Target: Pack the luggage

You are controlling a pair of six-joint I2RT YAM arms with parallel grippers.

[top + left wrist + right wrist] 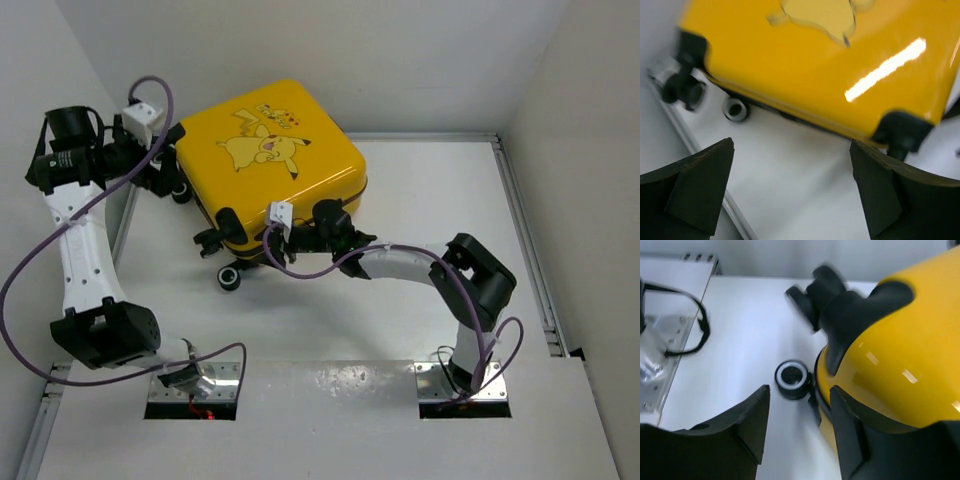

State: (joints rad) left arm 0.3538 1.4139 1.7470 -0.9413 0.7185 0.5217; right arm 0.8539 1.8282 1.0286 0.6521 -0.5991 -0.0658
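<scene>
The luggage (270,165) is a yellow hard-shell suitcase lying flat and shut, its Pikachu lid facing up, at the back left of the table. My left gripper (168,185) hovers at its left side by the wheels. In the left wrist view this gripper (792,150) stands wide open with only bare table between the fingers, and the luggage (815,75) lies ahead. My right gripper (268,250) is at the near corner. In the right wrist view this gripper (800,390) is partly open and holds nothing. Its right finger (850,430) lies close beside the luggage (900,370).
A black wheel with a white ring (791,377) sits just ahead of the right fingers, and shows as the wheel (230,277) from above. Another wheel (735,108) lies near the metal table rail (700,155). White walls close in at the left and back.
</scene>
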